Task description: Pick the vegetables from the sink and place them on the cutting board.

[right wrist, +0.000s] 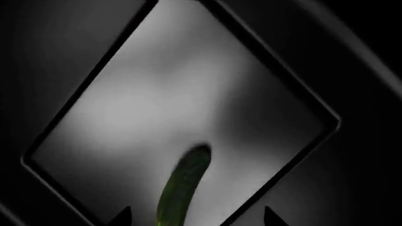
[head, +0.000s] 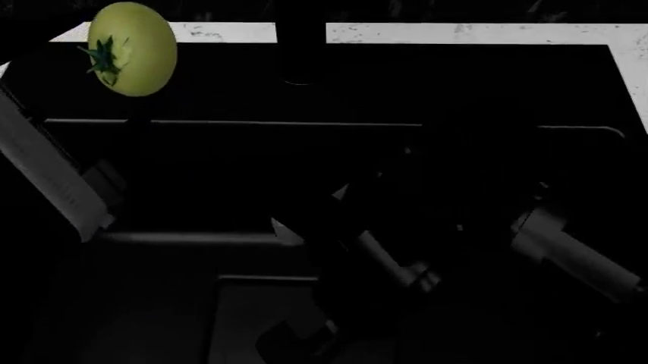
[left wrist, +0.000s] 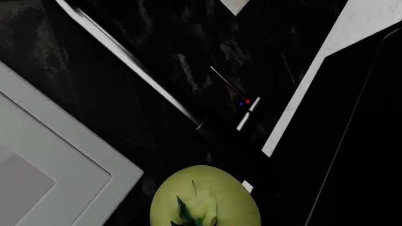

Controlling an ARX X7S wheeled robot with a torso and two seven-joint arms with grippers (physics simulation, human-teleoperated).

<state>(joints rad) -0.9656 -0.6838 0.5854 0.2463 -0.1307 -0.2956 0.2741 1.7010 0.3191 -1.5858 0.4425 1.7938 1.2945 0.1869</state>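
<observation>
Dark robot arms nearest, over black sink; both grippers' jaw state impossible to tell. Green cucumber lying on sink floor below right wrist. Yellow-green tomato at sink's far left corner, near white countertop.

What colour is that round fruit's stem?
Dark green, on the round yellow-green tomato; clearest in the head view.

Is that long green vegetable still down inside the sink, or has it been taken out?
Inside. The right wrist view shows the cucumber lying flat on the grey floor of the sink, framed by its dark walls.
</observation>
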